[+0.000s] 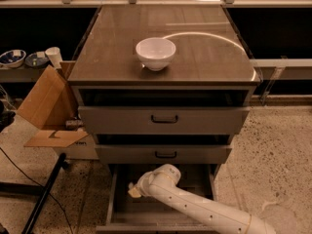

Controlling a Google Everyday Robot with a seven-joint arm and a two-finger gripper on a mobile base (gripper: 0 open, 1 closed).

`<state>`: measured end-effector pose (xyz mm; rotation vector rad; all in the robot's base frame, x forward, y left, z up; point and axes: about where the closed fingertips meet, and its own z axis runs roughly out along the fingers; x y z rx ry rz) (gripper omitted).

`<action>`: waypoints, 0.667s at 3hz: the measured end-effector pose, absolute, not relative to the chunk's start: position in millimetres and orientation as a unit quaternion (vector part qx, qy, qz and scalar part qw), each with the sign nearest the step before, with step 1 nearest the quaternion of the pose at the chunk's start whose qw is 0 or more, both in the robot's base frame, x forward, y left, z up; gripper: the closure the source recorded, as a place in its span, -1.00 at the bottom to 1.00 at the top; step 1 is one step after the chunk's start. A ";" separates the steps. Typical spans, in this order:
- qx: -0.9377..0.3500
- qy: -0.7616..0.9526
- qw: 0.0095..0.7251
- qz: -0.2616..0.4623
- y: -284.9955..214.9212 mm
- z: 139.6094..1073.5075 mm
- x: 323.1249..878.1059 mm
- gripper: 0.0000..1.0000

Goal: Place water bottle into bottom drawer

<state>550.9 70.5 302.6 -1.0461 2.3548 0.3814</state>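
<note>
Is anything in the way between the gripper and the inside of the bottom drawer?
Nothing visible. The bottom drawer is pulled open, and the gripper is over its left part. I cannot make out the water bottle.

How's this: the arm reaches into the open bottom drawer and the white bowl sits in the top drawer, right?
Not quite. The camera view shows the white bowl on the cabinet top, not in the top drawer. The rest holds: the arm reaches into the open bottom drawer, its gripper low at the drawer's left side.
</note>
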 end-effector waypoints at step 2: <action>-0.408 0.857 0.264 0.173 64.7 313.4 515.8 -1.00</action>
